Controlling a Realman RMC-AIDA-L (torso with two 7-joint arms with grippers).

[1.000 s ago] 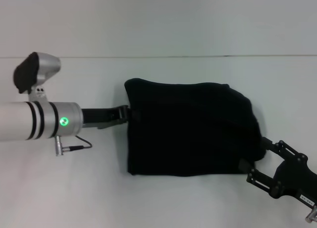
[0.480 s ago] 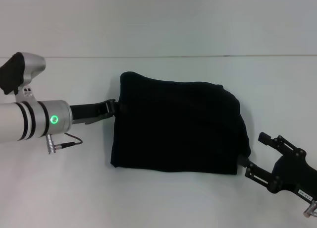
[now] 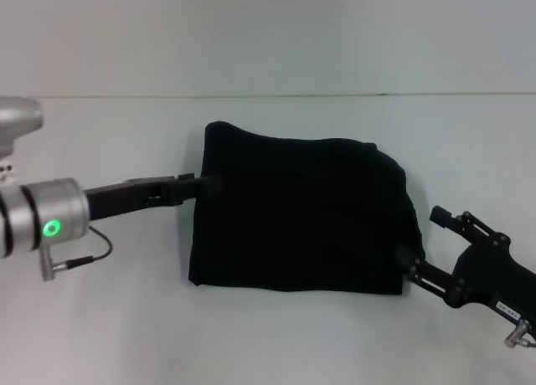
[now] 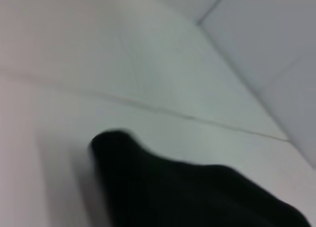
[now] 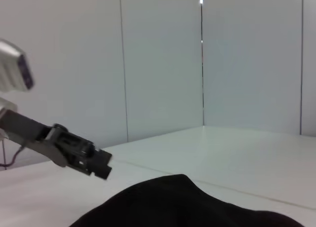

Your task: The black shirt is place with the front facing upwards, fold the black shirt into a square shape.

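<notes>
One folded black shirt (image 3: 301, 218), white table (image 3: 268, 335), pale walls (image 5: 163, 64)

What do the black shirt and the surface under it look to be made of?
The black shirt: soft matte cloth, likely cotton knit; it lies folded with rounded, slumping edges and no shine. The table: smooth hard off-white surface, probably laminate, with a faint sheen.

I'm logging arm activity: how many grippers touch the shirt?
2: the left gripper at the black shirt's left edge, the right gripper at its lower right corner.
</notes>
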